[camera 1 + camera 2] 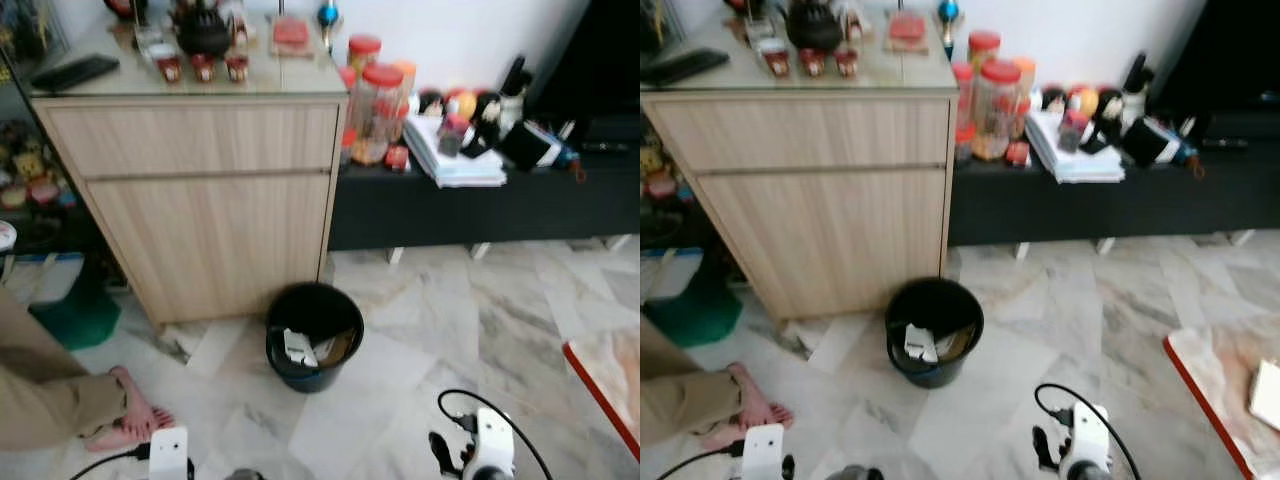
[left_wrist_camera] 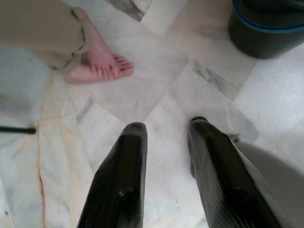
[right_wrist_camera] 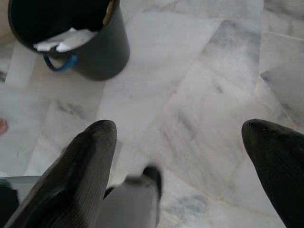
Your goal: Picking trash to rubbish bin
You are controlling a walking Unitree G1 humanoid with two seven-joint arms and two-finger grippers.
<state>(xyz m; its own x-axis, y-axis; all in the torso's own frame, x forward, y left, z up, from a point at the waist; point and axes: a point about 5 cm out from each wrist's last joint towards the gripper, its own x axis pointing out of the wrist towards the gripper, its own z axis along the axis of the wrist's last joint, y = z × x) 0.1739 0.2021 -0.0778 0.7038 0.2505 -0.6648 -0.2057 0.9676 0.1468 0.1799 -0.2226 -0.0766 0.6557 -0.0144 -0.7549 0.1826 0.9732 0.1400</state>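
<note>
A black round rubbish bin (image 1: 313,335) stands on the marble floor in front of a wooden cabinet. It holds white paper (image 1: 298,347) and a brown scrap. In the right wrist view the bin (image 3: 71,45) is ahead, with my right gripper (image 3: 180,126) well above the floor, wide open and with nothing in it. My left gripper (image 2: 167,124) also hangs over bare floor, its fingers a little apart and holding nothing, with the bin's base (image 2: 266,33) off to one side. Both wrists (image 1: 168,452) (image 1: 490,445) show at the bottom of the eye views.
A person's bare foot (image 1: 130,415) and beige trouser leg (image 1: 35,385) rest on the floor at my left. The cabinet (image 1: 210,200) and a low black bench (image 1: 480,205) loaded with jars and books close the back. A red-edged mat (image 1: 1220,385) with a white piece (image 1: 1266,392) lies right.
</note>
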